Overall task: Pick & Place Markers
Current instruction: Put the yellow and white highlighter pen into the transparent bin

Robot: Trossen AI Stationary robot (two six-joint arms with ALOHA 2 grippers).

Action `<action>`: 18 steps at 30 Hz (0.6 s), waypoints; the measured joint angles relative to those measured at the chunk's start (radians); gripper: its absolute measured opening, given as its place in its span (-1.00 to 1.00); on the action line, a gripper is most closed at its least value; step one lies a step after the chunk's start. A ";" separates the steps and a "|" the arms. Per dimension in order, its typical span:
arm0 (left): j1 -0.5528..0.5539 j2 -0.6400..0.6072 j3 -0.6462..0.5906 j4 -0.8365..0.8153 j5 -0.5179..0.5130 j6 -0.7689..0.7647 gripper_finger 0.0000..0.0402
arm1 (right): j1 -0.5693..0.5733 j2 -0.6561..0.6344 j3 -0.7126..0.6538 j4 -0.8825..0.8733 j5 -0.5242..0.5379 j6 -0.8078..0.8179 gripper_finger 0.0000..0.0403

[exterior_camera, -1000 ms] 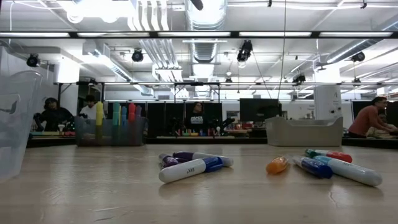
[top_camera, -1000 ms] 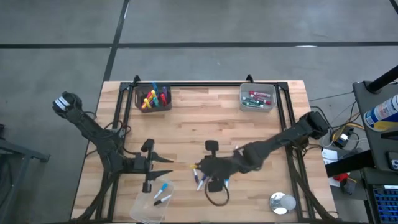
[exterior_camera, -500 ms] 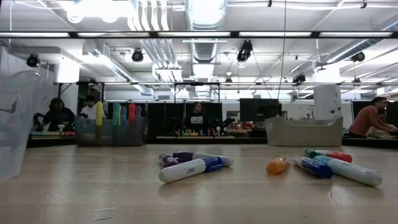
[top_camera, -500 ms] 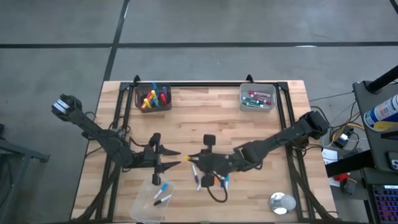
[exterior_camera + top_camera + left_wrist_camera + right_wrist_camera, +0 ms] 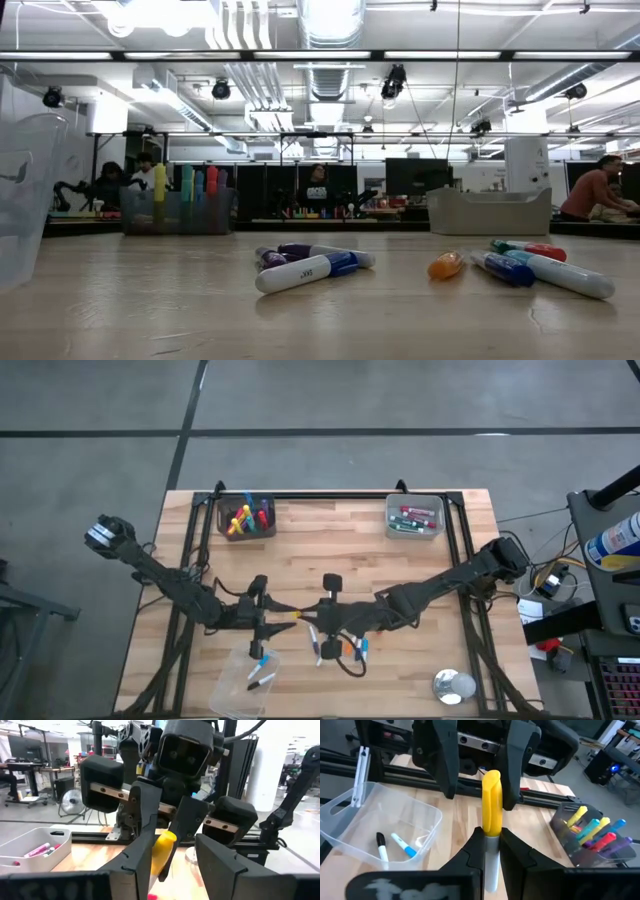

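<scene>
At frame centre, a yellow marker (image 5: 492,800) is being gripped by the right claw (image 5: 303,616) and offered between the spread fingers of the left claw (image 5: 283,613); misalignment risks it being dropped.

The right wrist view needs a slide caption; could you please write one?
Right gripper shut on a yellow-capped, white-barrelled marker, offered between the left gripper's open fingers above the wooden table.
</scene>
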 joint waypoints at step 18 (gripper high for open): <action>0.013 0.000 0.000 -0.016 0.008 0.001 -0.72 | -0.021 0.000 -0.017 0.052 -0.048 0.013 -0.86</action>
